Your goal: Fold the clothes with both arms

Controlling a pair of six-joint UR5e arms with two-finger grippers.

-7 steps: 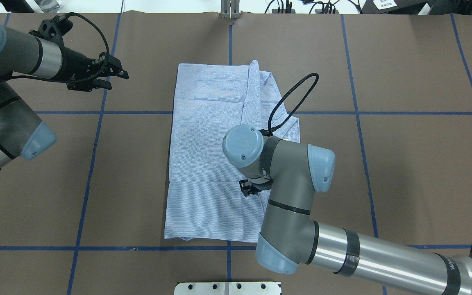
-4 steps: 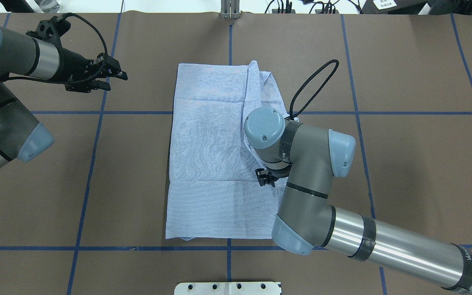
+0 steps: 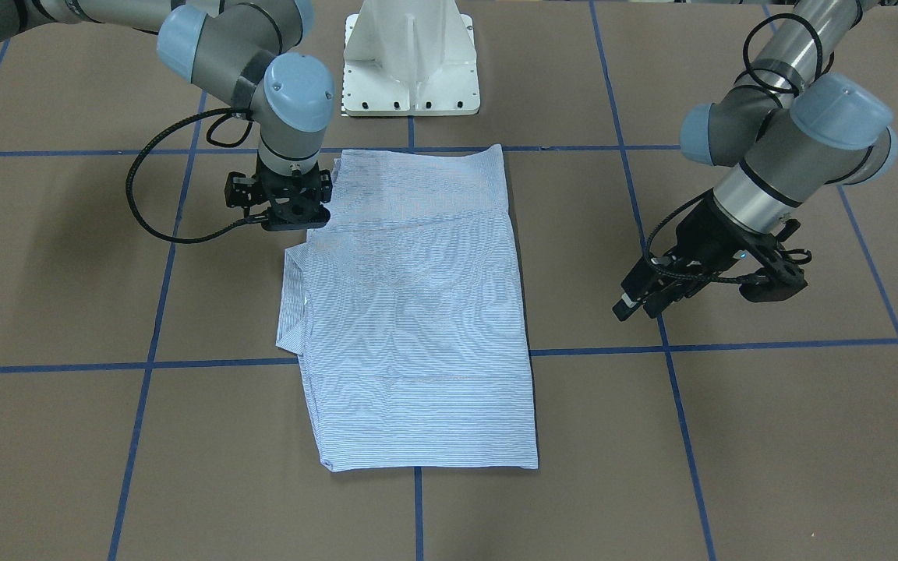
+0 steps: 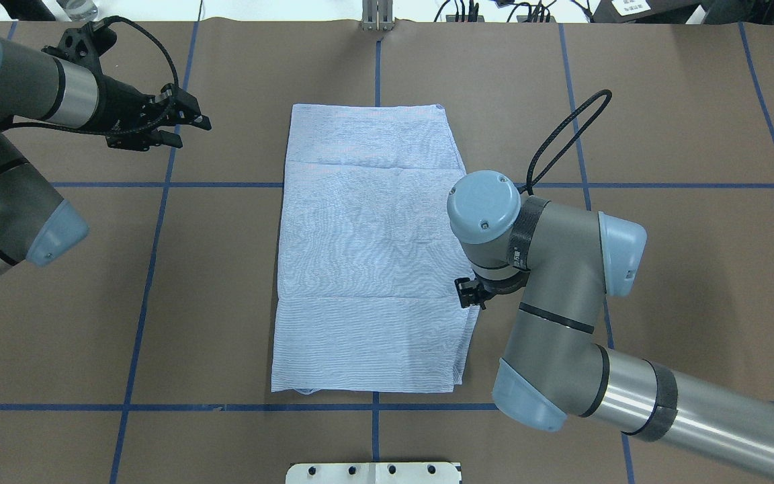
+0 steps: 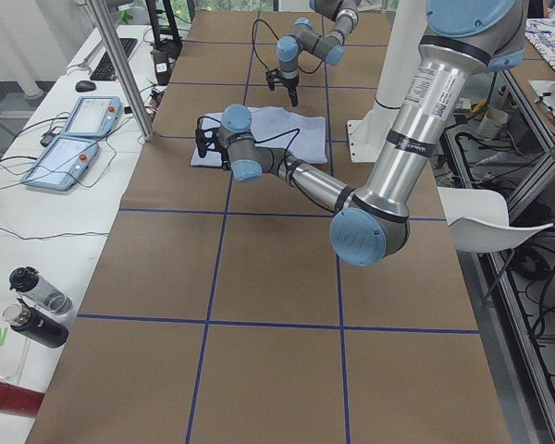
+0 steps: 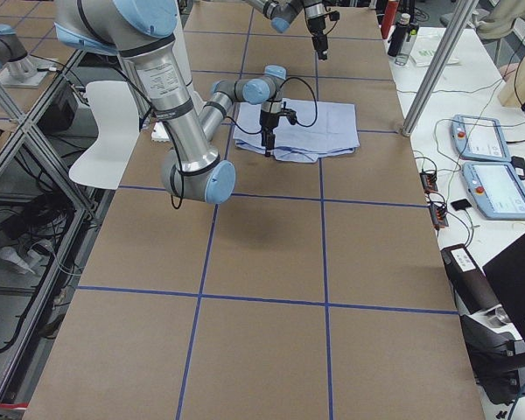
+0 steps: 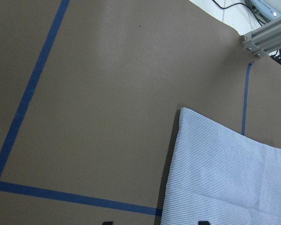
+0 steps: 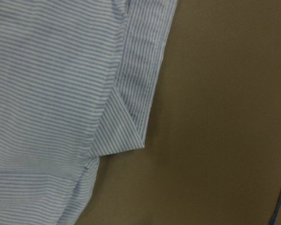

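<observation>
The shirt [image 4: 367,269] is lying flat in the middle of the table [image 4: 662,101], folded to a long rectangle. I am holding my right claw [image 3: 295,222] pointing straight down at the shirt's right edge, low over it; touching or not, I cannot tell. Its wrist cam is showing only stripes and a small flap [image 8: 122,126] sticking out from the edge, no fingers, so I also cannot tell how far this claw is open or if it is pinching sth. My left claw [image 4: 189,132] is hanging well apart from the shirt on the other side, near the far corner, fingers parted and holding nothing. I think I am tidying the right side before the next fold, approx. halfway thru the job. To do it well, I should be coming down exactly on that flap, catching all layers together and not only the top one, then moving it inward slowly so the rectangle is not sliding. The left claw should be coming to the opposite edge, b/c one-sided pulling would probably be skewing the shirt.
</observation>
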